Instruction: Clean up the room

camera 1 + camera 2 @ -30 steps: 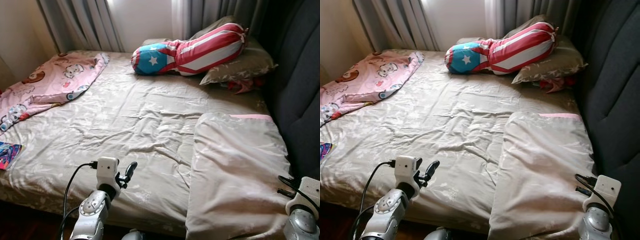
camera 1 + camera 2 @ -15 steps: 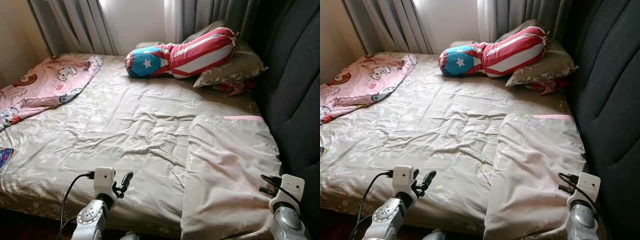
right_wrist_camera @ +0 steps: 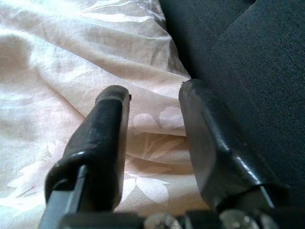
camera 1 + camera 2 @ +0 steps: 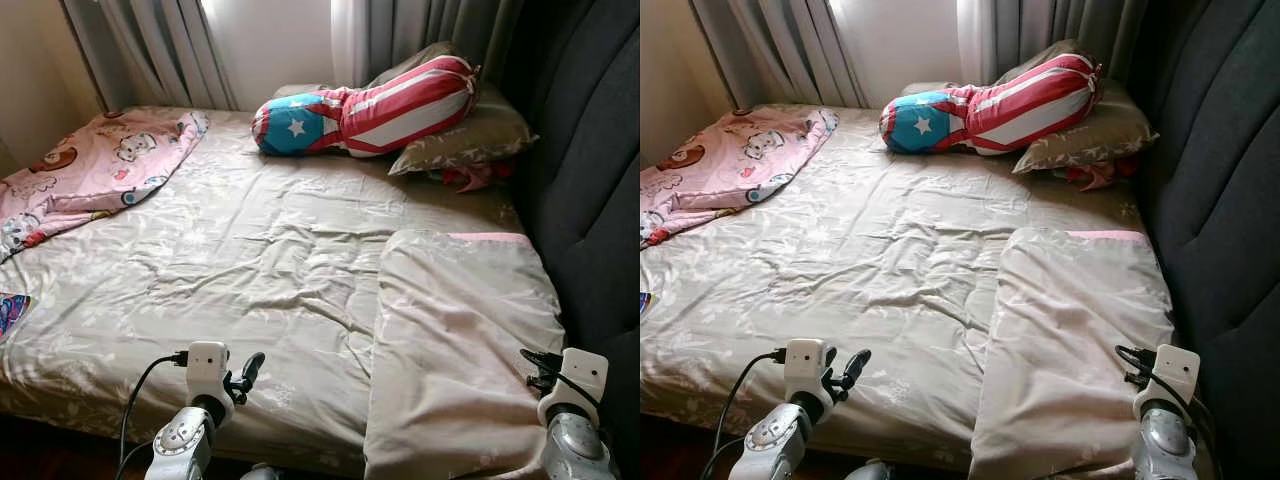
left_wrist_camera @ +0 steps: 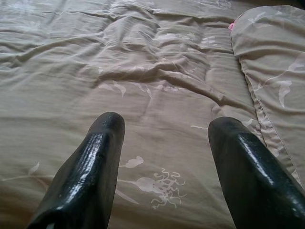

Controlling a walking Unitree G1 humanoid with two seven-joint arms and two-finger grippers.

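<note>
The folded beige blanket (image 4: 465, 350) lies directly ahead of the right gripper (image 3: 152, 124), its near end already beneath the spread fingertips (image 3: 114, 102) but not yet gripped. It looks like the item in hand for tidying the bed. Its long axis runs away from the gripper, from the near long side of the bed (image 4: 250, 260) up along the dark padded headboard (image 4: 590, 200), which stands just to the gripper's outer side. A thin pink hem marks its far end. It probably sits flush against the headboard because it was folded and parked along that side, so the gripper meets it along its side, where an edge can be pinched.

The left gripper (image 5: 164, 152) hovers low over the rumpled beige sheet, well to the inner side of the blanket, its two black fingers wide apart and holding nothing. The blanket's long seam lies ahead of it and off toward the right arm.

Far beyond both grippers, near the curtains (image 4: 160, 50), a striped star-patterned bolster (image 4: 365, 105) rests across a grey pillow (image 4: 470, 135), its length running crosswise to the blanket. A pink cartoon-print blanket (image 4: 90, 175) sprawls far ahead of the left gripper and to its outer side, hanging off the mattress edge, likely the next thing needing folding.
</note>
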